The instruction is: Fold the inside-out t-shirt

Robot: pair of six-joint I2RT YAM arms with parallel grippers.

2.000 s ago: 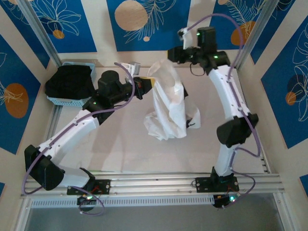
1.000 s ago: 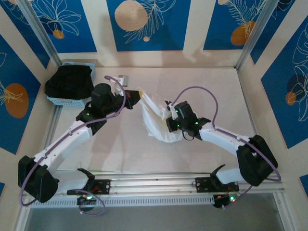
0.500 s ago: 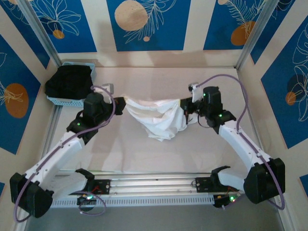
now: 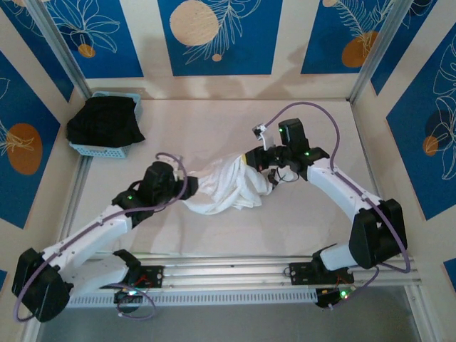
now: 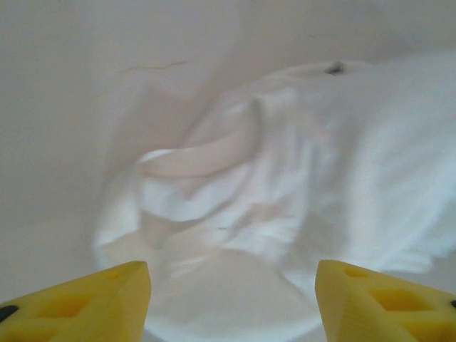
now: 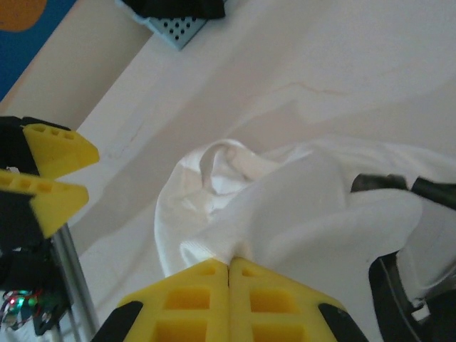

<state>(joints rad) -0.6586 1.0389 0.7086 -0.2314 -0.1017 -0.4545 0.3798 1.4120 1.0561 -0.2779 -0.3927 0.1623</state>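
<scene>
The inside-out t-shirt [image 4: 228, 187] is a white crumpled heap on the table's middle, slumped between the two grippers. My right gripper [image 4: 251, 158] holds its upper right end; in the right wrist view the yellow fingers [image 6: 199, 292] are pressed together on a hemmed fold of the t-shirt [image 6: 299, 199]. My left gripper [image 4: 187, 191] is at the heap's left end. In the left wrist view its jaws stand wide apart over the cloth [image 5: 285, 178], which lies loose beneath them, with nothing pinched. The left gripper [image 6: 89, 173] also appears open in the right wrist view.
A light blue basket [image 4: 85, 149] holding a black garment [image 4: 105, 120] sits at the far left corner. Bare table lies behind and to the right of the shirt. Metal rails run along the near edge [image 4: 235, 271].
The left gripper has dropped lower and nearer, then opened and let go of the shirt. The right gripper moved left, still shut on the cloth. The shirt went from stretched to slumped.
</scene>
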